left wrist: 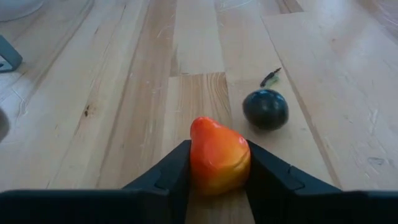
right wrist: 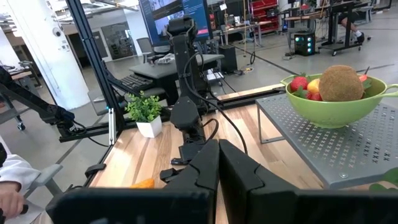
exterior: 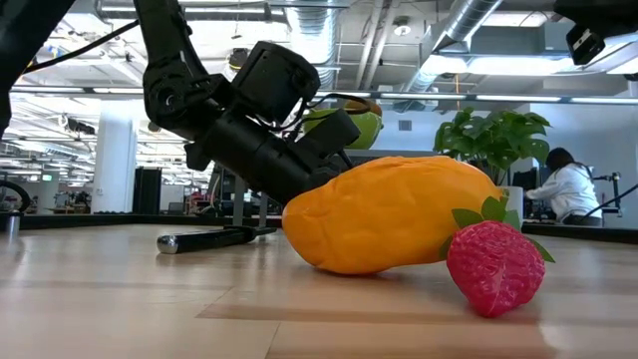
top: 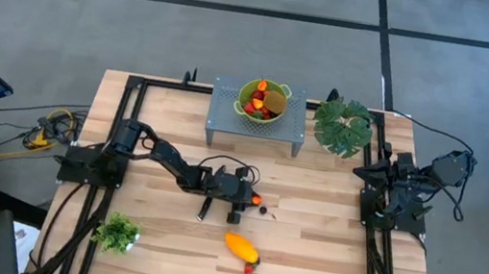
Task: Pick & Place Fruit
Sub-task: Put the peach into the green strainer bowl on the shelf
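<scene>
My left gripper (top: 253, 198) reaches low over the middle of the table and is shut on a small orange-red fruit (left wrist: 220, 163). A dark ball (left wrist: 265, 109) lies on the wood just beyond it, also seen as the dark ball (top: 264, 209) in the high view. A large yellow-orange fruit (top: 242, 247) and a strawberry (top: 249, 268) rest side by side nearer the near edge, and both fill the low view (exterior: 389, 214). A green bowl (top: 262, 101) holding a brown kiwi and red pieces stands on a grey perforated stand (top: 289, 129). My right gripper (right wrist: 218, 171) is shut and parked at the right edge. My left gripper pinches the orange-red fruit between its two fingers, one finger (left wrist: 177, 168) on each flank (left wrist: 202, 165). The fingers come slanting down from the table's left. The fruit's pointed end sticks out past the fingertips, close above the wood; whether it touches the table I cannot tell.
A black-handled knife (top: 203, 211) lies beside the left gripper toward the near edge. A large leafy plant (top: 343, 125) stands at the far right and a small potted plant (top: 119, 232) at the near left. A black frame (top: 121, 119) borders the table.
</scene>
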Controlling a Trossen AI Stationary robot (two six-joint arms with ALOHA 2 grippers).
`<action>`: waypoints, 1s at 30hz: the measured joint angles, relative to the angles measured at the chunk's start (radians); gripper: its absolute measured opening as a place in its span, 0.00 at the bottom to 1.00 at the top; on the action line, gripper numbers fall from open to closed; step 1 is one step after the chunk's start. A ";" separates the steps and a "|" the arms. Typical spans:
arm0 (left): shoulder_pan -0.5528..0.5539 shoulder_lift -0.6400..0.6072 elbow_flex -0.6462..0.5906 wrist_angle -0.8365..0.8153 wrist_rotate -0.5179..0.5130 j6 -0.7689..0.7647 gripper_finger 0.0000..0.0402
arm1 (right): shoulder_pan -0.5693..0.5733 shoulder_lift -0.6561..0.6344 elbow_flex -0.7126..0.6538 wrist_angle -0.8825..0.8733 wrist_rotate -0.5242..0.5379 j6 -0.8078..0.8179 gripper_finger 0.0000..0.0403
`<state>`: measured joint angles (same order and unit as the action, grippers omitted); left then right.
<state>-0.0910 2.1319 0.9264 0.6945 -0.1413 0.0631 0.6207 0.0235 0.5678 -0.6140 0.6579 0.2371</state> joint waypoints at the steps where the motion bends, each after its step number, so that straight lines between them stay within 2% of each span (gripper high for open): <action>1: 0.000 0.000 0.000 0.000 0.000 0.000 0.30 | 0.000 0.000 0.000 0.000 0.000 0.000 0.01; 11: 0.001 -0.039 -0.004 -0.022 0.010 0.000 0.29 | 0.000 0.000 0.000 0.000 0.000 0.000 0.01; 16: 0.005 -0.185 -0.001 0.001 0.019 0.023 0.29 | 0.000 0.000 0.000 0.000 0.000 0.000 0.01; 21: 0.037 -0.362 -0.001 -0.004 -0.003 0.118 0.28 | 0.000 0.000 0.000 0.000 0.000 0.000 0.01; 30: 0.201 -0.616 -0.001 -0.016 -0.016 0.142 0.28 | 0.000 0.000 0.000 0.000 0.000 0.000 0.01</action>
<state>0.1102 1.5157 0.9257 0.6783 -0.1577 0.2054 0.6207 0.0235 0.5678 -0.6140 0.6575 0.2369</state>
